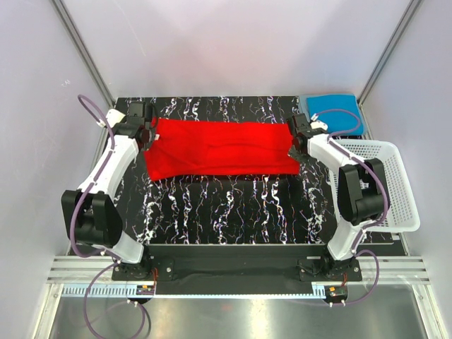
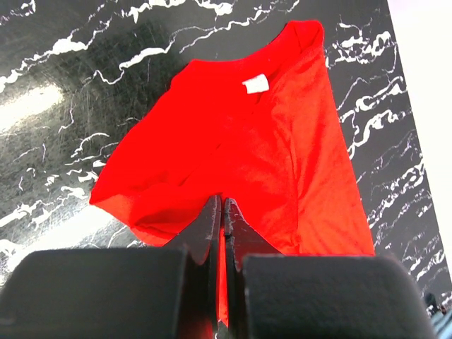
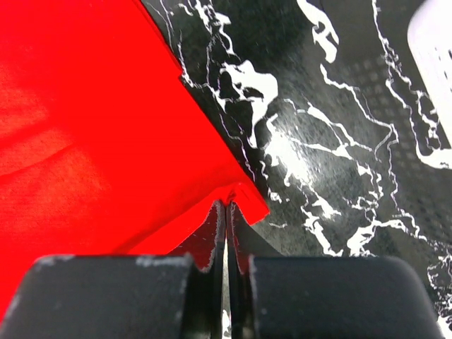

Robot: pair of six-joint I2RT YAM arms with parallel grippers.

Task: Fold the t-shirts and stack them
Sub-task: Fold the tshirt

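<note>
Red t-shirt (image 1: 219, 147) clamped by both jaws; blue t-shirt (image 1: 330, 106), basket (image 1: 397, 192) at right.

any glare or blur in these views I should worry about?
Left wrist: broad glare on the glossy table, left gripper soft up close, red t-shirt sharp. Right wrist: hotspot on the table mid-frame, basket corner blown out. Top external: even light, no blur.

surface: glossy black tabletop (image 1: 233, 212) with white marble-like veining | right: white plastic mesh basket (image 1: 397, 180) upright at the tabletop's right edge, its rounded corner also in the right wrist view | near edge: ribbed aluminium rail (image 1: 78, 268) | surround: plain white walls (image 1: 233, 42), slanted aluminium posts (image 1: 80, 48)
</note>
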